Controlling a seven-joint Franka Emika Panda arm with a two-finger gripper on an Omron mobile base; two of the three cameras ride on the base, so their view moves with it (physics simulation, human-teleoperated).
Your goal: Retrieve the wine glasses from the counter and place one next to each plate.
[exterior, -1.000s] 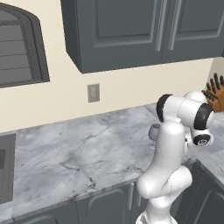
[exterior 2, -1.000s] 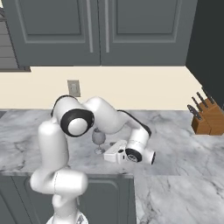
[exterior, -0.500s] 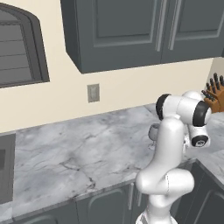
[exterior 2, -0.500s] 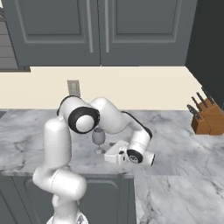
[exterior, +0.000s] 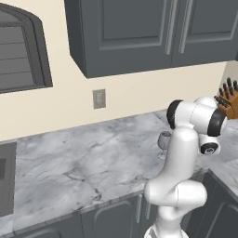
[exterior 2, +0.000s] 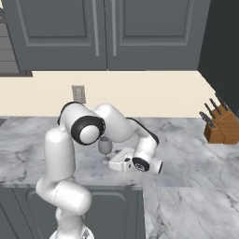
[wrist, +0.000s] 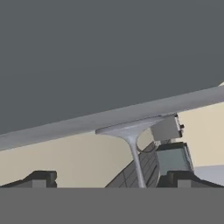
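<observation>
glass: one wine glass (exterior 2: 105, 147) stands upright on the marble worktop (exterior: 83, 167), just ahead of my fingers (wrist: 111, 177). In the hand view the stem (wrist: 135, 162) runs right up the gap between the two tips.

side to side: clearly off-centre. Stem much nearer the right-hand tip (wrist: 186, 178) than the other one, touching neither as far as I can see.

long axis: stem is vertical in the room. My hand lies sideways and low, so I'd be closing across the stem, not along it.

fingers: spread as wide as they go, holding nothing.

depth: can't tell how far in the stem sits; the tips barely show, so I'd guess a small push forward before squeezing.

height: my hand is level with the stem in the right base view, below the bowl. My view is rolled, so the foot (wrist: 131, 127) shows above the stem.

front edge: the glass is near the worktop's front edge, my side, so pulling back and up looks easy.

room around: bare marble on both sides, wall outlet (exterior 2: 78, 94) behind, knife block (exterior 2: 221, 126) well apart toward the corner.

overhead: wall cabinets (exterior: 139, 32) hang above, so a tall lift should come toward me first, I reckon.
</observation>
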